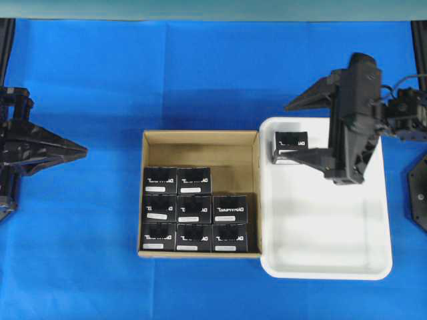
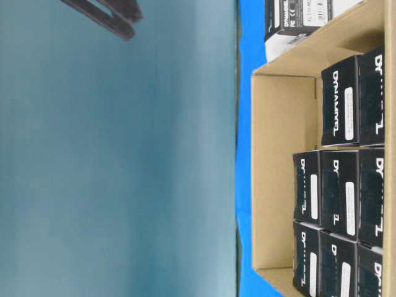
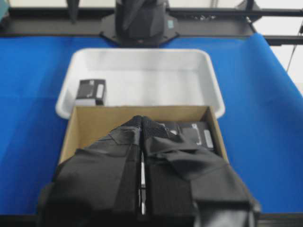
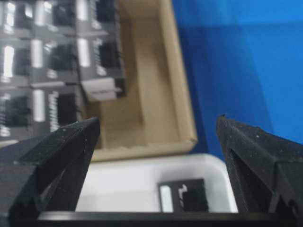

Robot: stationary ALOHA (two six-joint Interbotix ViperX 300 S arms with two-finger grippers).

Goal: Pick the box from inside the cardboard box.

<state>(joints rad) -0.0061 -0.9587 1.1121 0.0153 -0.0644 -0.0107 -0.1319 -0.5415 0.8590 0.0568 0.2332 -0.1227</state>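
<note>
Cloth (image 1: 93,93), blue, underlies cardboard box (image 1: 200,139) and white tray (image 1: 320,267).

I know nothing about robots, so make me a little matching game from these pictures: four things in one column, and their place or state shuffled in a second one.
Things:
1. lone black box
2. cardboard box
3. left tool
4. right tool

Place or state:
A. jaws pressed together, holding nothing
B. lying in a corner of the white tray
C. jaws spread wide, holding nothing
D. holds eight black boxes, with one corner slot bare

Pairs: 1-B, 2-D, 3-A, 4-C
</note>
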